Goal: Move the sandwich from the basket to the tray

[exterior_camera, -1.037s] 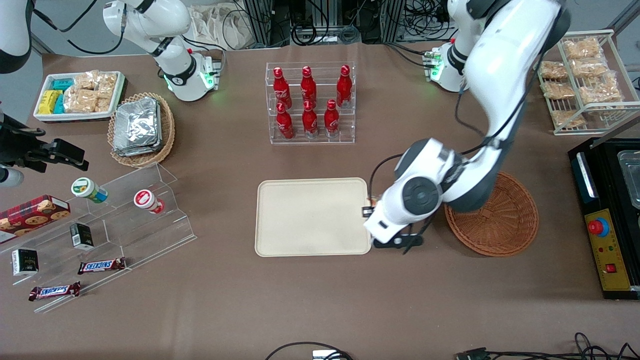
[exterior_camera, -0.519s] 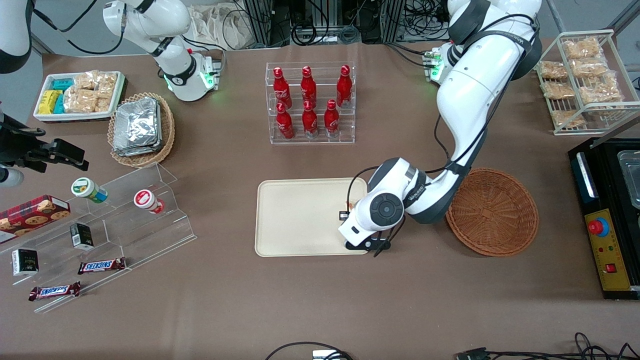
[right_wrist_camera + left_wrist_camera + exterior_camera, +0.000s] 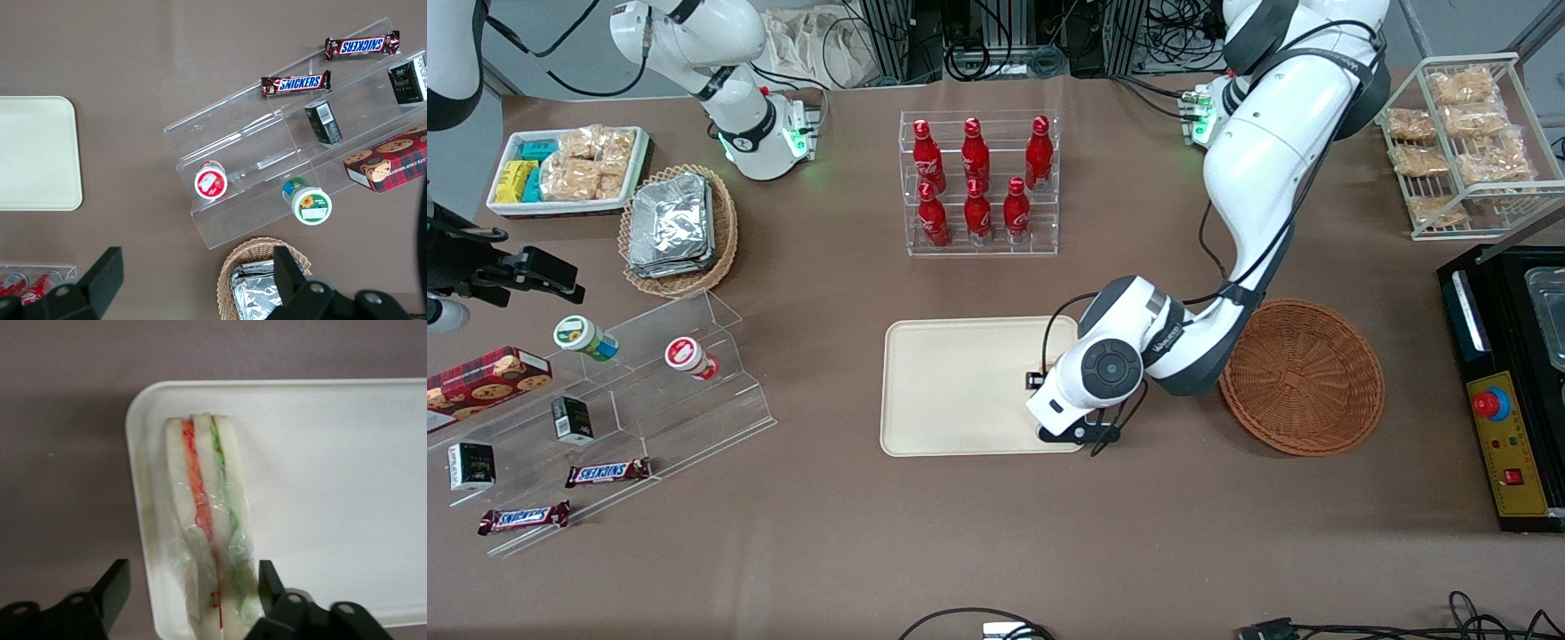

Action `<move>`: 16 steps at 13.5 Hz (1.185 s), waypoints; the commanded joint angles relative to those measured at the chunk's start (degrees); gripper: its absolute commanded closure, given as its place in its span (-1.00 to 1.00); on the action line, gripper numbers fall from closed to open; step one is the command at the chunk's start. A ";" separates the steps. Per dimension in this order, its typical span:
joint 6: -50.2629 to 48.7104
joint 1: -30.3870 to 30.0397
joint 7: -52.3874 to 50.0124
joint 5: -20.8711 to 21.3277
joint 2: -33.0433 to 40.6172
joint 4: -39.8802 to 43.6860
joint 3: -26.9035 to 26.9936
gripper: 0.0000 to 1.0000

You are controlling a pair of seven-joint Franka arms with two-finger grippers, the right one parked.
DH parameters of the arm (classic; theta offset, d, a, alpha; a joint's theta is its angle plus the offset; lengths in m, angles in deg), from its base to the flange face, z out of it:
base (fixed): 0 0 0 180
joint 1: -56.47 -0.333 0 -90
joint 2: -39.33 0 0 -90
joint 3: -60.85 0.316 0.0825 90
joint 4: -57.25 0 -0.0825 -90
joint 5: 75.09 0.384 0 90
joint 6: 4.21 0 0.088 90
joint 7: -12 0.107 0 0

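Resting by the tray (image 3: 347, 487) rim — sandwich (image 3: 207, 533), claw (image 3: 193, 590) spread wide.

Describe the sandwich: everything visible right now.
The sandwich is a clear-wrapped wedge of three pale bread slices with an orange-red and a green filling layer. It lies on the cream tray, near a rounded corner, cut edge facing the wrist camera. The gripper straddles one end, fingers open, a clear gap on the left side only. From the front, the arm hides it.

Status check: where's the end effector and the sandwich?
End effector open, over tray edge nearest basket. Sandwich lying on tray, between the fingers. Basket empty. Nothing in the way.
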 commanded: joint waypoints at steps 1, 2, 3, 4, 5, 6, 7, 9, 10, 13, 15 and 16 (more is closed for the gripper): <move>-6.57 -5.59 0.99 0.34 8.52 -3.42 0.30 -1.00; -6.14 -6.14 0.90 0.43 12.12 -6.31 0.30 -1.00; -5.97 -6.49 0.90 0.51 15.02 -9.03 0.39 -1.00; -5.44 -8.23 0.99 0.25 18.27 -12.54 0.30 -1.00; -4.57 -9.64 0.99 -0.10 21.87 -16.58 0.04 -1.00; -4.30 -9.92 1.42 -0.45 26.17 -20.71 0.04 -1.00; -4.12 -10.88 2.73 -0.54 31.09 -25.88 0.12 -1.00; -4.21 -13.16 7.73 -1.85 40.24 -34.43 0.21 -1.00; -4.38 -15.17 10.37 -2.81 42.89 -37.25 0.30 -1.00; -9.72 -18.36 13.91 -3.00 47.13 -34.84 2.56 -1.00; -14.38 -18.27 14.26 -3.00 44.95 -27.82 9.50 -1.00; -16.75 -18.27 14.61 -2.65 44.33 -25.26 11.79 -1.00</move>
